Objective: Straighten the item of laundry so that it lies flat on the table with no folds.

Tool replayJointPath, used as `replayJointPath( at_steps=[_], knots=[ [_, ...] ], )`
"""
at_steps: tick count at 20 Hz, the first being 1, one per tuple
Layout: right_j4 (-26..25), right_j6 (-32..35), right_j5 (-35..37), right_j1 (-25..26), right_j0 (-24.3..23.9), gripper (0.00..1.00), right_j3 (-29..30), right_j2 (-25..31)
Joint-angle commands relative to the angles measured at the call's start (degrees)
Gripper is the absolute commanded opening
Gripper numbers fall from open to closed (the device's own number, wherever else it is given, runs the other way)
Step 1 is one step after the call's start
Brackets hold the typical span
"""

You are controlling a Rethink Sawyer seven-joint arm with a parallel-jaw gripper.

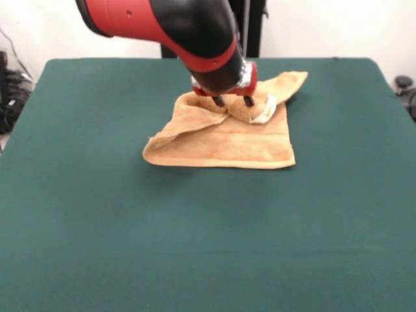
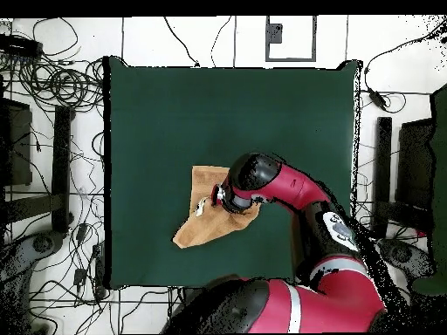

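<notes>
The orange-tan towel (image 1: 221, 146) lies on the dark green table (image 1: 97, 195), a little beyond its middle. Its near part is flat. Its far part is folded over in a raised hump, and one corner sticks out to the far right. A white tag (image 1: 263, 116) shows on the fold. My gripper (image 1: 234, 101) stands over the fold with two dark fingers apart, their tips at the cloth. In the overhead view the arm covers part of the towel (image 2: 205, 229) on the table (image 2: 175, 113), and the fingertips are hidden.
The red and black arm (image 2: 288, 188) reaches in over the table's robot side. Cables (image 2: 61, 83) lie on the floor round the table. A black stand (image 1: 250, 26) rises behind the far edge. Dark equipment (image 1: 10, 91) sits off the left edge.
</notes>
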Motion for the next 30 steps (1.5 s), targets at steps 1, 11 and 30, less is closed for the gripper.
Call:
replayJointPath(
  at_steps=[1, 11, 30],
  knots=[
    [2.28, 8.93, 1.53, 5.59, 1.02, 1.0, 1.86, 3.98],
    [-0.38, 8.03, 10.08, 4.87, 2.12, 1.0, -0.34, 2.47],
    [-13.82, 5.3, 7.9, -2.68, 6.28, 1.0, -4.27, -6.97]
  ],
)
